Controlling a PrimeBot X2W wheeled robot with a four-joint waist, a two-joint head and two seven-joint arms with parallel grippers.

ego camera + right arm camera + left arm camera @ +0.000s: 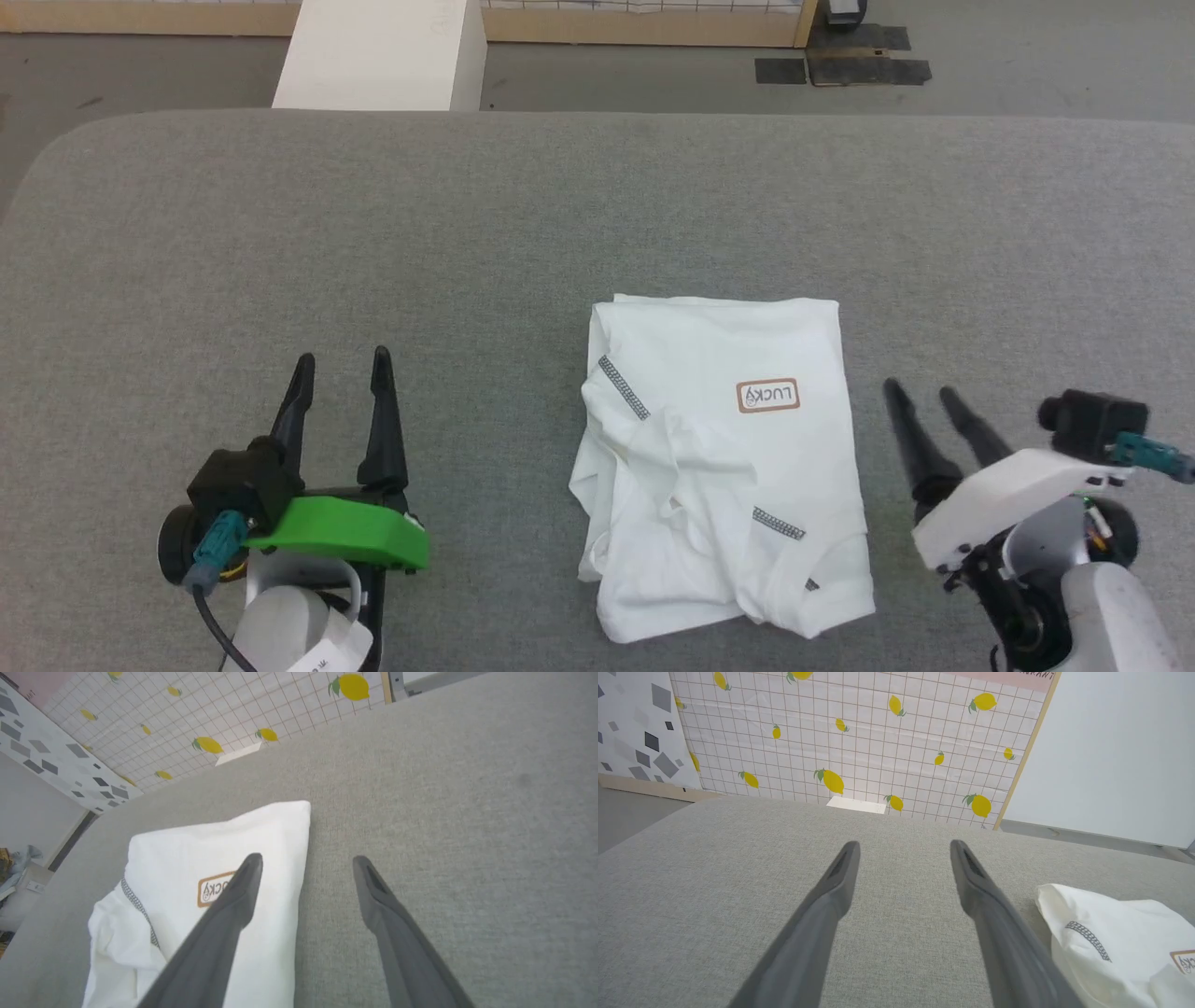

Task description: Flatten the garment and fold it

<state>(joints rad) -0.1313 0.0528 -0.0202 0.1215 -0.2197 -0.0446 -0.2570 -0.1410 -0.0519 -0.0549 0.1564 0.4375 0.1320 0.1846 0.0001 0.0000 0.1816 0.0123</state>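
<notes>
- where the grey cloth-covered table reaches toward the robot's left, the left gripper hangs low over it, with its two dark fingers pointing away from the robot.
- its jaws stand wide apart and hold nothing.
- in the left wrist view the left gripper has bare grey table between its fingers, and a corner of the garment shows off to the right.
- past the table's far edge, a little right of that gripper, a white box stands on the floor.
- behind it the left wrist view shows a checked wall panel printed with yellow lemons.
- the garment lies right of the table's middle, near the edge closest to the robot, and is folded into a rough rectangle.
- its far half is smooth, while the near left part is rumpled with loose folds.
- a brown-bordered label reading "lucky" sits upside down on the smooth part.
- short runs of dark grey zigzag stitching show at the upper left and lower right.
- the right gripper is just beside the garment's right edge, with its fingers slanting up and to the left; it is spread open and empty, and a strip of table shows between it and the cloth.
- in the right wrist view one finger of the right gripper crosses in front of the garment near the label, and the other is over bare table.
</notes>
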